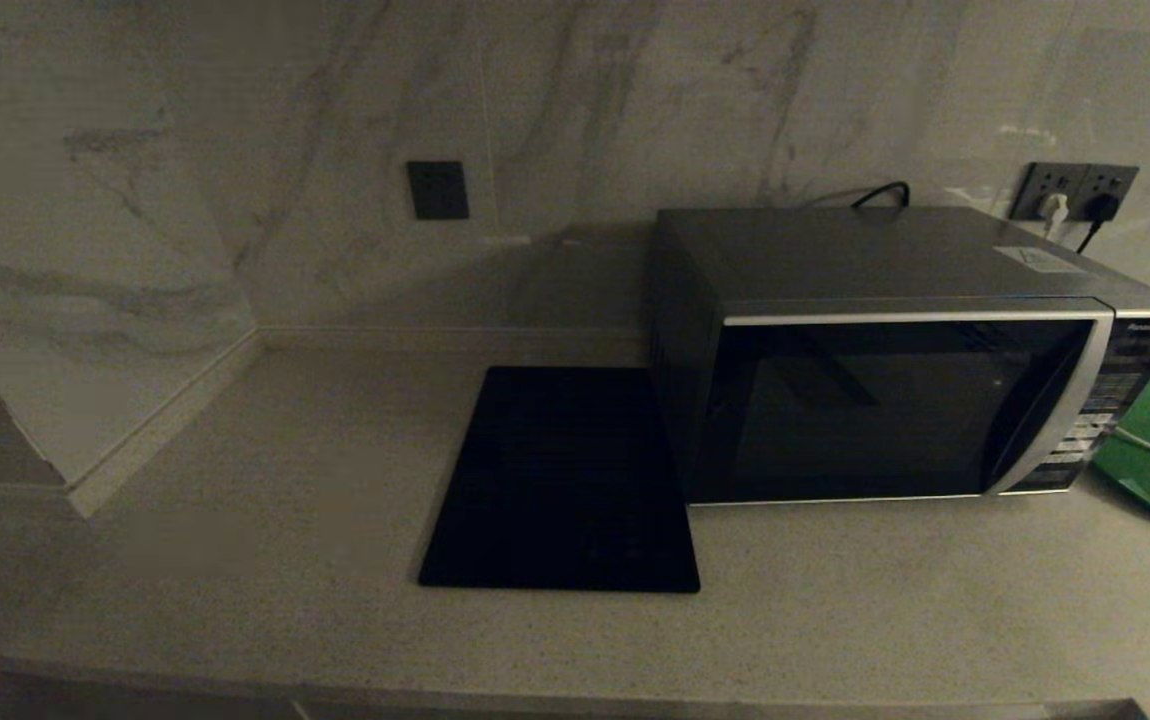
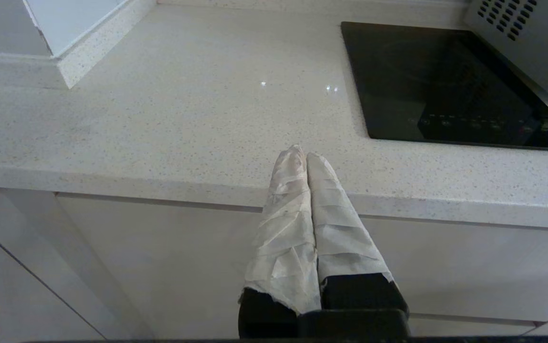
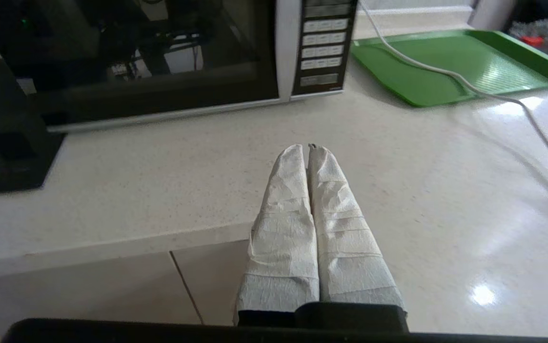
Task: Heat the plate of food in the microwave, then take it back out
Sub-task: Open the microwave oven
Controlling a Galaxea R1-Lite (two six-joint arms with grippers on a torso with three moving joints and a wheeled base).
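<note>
**Both tools closed, microwave door shut**

Right tool [image 3: 308, 147], closed and empty in our right wrist view, hangs over the table [image 3: 398, 166] edge; the microwave [image 3: 159, 57] lies ahead, nearer this arm. Left tool [image 2: 305, 155] is pinched shut, parked. From the head, we see no plate of food.

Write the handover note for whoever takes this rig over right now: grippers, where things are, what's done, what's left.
Left gripper: shut, empty, parked off the counter's front edge.
Right gripper: shut, empty, over the counter in front of the microwave's button panel.
Microwave: door closed, beside the black mat.
Green tray: right of the microwave, nothing on its visible part but a white cable.
Plate of food: not in view; the door glass is too dark to tell whether it is inside.
Done: cannot tell.
Left: find the plate, then continue accordingly.
</note>
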